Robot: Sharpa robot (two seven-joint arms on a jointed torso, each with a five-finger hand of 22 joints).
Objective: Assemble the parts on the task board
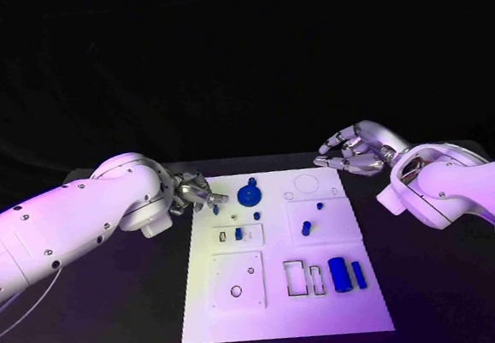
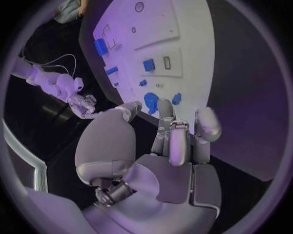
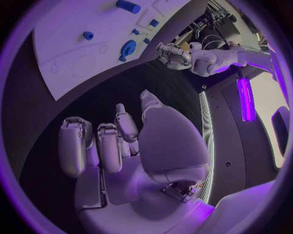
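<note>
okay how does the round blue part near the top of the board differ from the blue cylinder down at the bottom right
The round blue part is a flat disc shape with a small knob, at the task board's far end near the left hand. The blue cylinder is long, lying among the near-end slots. Both are blue and untouched by either hand.

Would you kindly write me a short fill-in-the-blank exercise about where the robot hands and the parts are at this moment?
1. The task board is coloured ____.
2. The left robot hand hovers by the board's far ____ corner, seen from the head view.
3. The right robot hand holds ____.
4. The large round part near the left robot hand is coloured ____.

Missing words: white; left; nothing; blue
</note>
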